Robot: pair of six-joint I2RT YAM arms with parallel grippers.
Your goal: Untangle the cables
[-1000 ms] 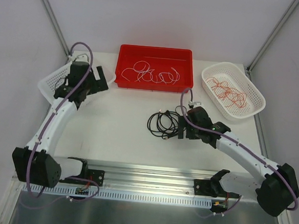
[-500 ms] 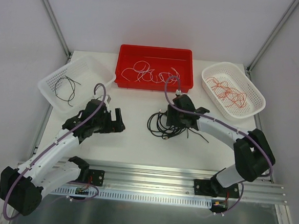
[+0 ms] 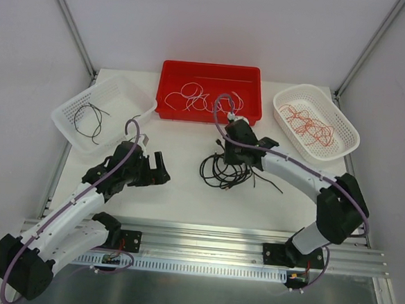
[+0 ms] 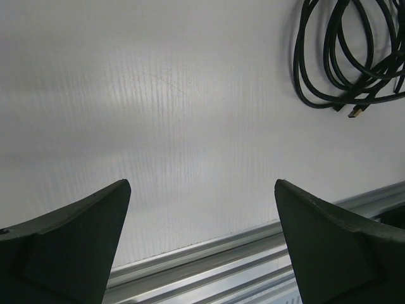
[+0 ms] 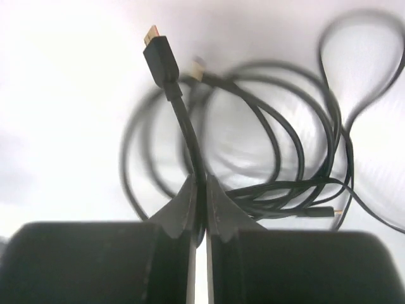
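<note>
The right tool (image 5: 200, 183) was pinched shut on one black cable (image 5: 183, 126) just below its gold-tipped plug (image 5: 159, 54), above the black tangle (image 3: 218, 172) at the centre of the desk (image 3: 182, 196). The left tool (image 4: 200, 183), spread wide, hovered at the tangle's 9 o'clock, apart from it. The red bin (image 3: 212, 68) at 12 o'clock held white cables (image 3: 206, 102); the basket (image 3: 301, 89) at 2 o'clock held red-orange cables (image 3: 307, 124).
</note>
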